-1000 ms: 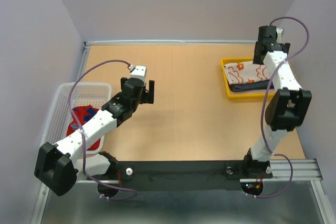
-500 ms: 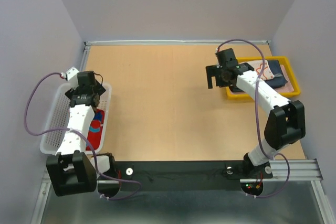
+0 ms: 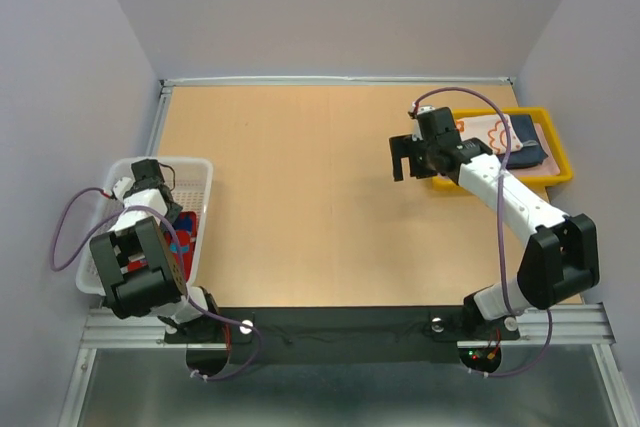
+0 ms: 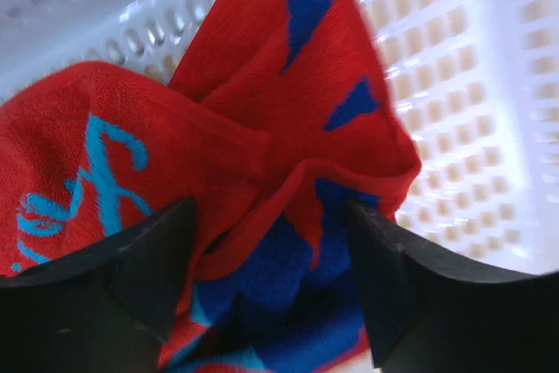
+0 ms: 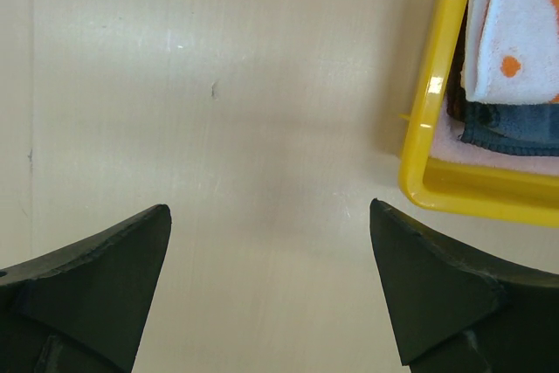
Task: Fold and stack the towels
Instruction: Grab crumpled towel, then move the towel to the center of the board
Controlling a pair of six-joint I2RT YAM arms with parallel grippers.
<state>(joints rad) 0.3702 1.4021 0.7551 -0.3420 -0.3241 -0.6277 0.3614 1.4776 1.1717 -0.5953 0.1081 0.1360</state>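
Left pincer (image 4: 269,216) inside basket (image 4: 454,85), jaws apart and astride a raised fold of red towel (image 4: 262,128), which lies crumpled in the basket; no pinch visible yet. Right pincer (image 5: 270,207) wide open and empty, above bare worktop (image 5: 218,85) just beside tray (image 5: 489,198), where orange-patterned white towel (image 5: 524,24) lies on navy towel (image 5: 515,124). Probable step: lifting the red towel out for folding. Hazards: a bite on the thick fold may gather several layers, so the towel would come up bunched with no free corner for the other arm; a shallow bite on soft pile may slip during the lift; fingertips driven too deep may catch the mesh and drag the light basket along; the right arm, so near the tray rim, may nudge the stack
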